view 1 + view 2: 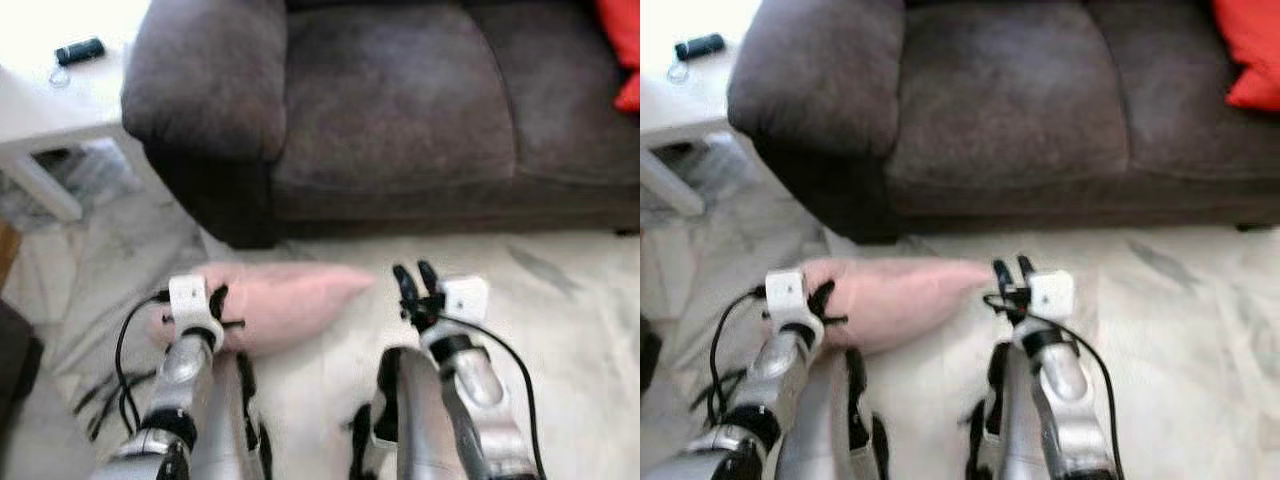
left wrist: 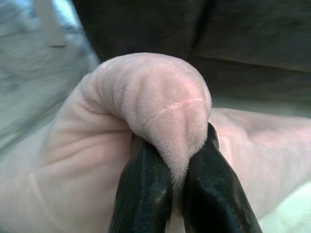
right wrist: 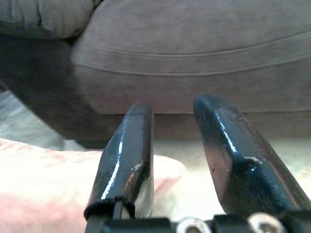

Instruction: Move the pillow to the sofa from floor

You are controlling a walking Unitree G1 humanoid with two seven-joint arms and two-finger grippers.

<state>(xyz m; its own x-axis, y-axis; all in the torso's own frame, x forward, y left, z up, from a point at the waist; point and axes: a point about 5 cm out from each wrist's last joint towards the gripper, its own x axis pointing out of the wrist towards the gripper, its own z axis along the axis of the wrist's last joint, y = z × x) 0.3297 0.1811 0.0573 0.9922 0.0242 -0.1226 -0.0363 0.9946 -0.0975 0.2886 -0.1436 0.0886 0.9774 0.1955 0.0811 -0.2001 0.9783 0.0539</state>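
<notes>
Soft pale-pink plush pillow point(image 1: 285, 303) lying on the pale marble floor point(image 1: 560, 330) just in front of the dark brown-grey fabric sofa point(image 1: 400, 110), below the seat front near the sofa's left armrest, long axis running across, one tapered corner pointing toward the robot's right. Left gripper point(image 2: 177, 187) clamped on a bunched fold of the pillow's left end, the plush pinched and bulging over the two black fingers point(image 2: 143, 194) pressed close together. Right gripper point(image 1: 415, 283) hovering beside the pillow's tapered right corner, black fingers point(image 3: 129, 160) parted with a narrow gap, nothing between them, aimed at the sofa's seat front; pillow corner seen just past the nearer finger, contact impossible to judge. Red cushion point(image 1: 1248, 50) resting on the far right of the sofa seat. White side table point(image 1: 45, 105) left of the armrest, carrying a small dark object point(image 1: 80, 50). Black cables point(image 1: 125, 375) trailing along the left arm.
</notes>
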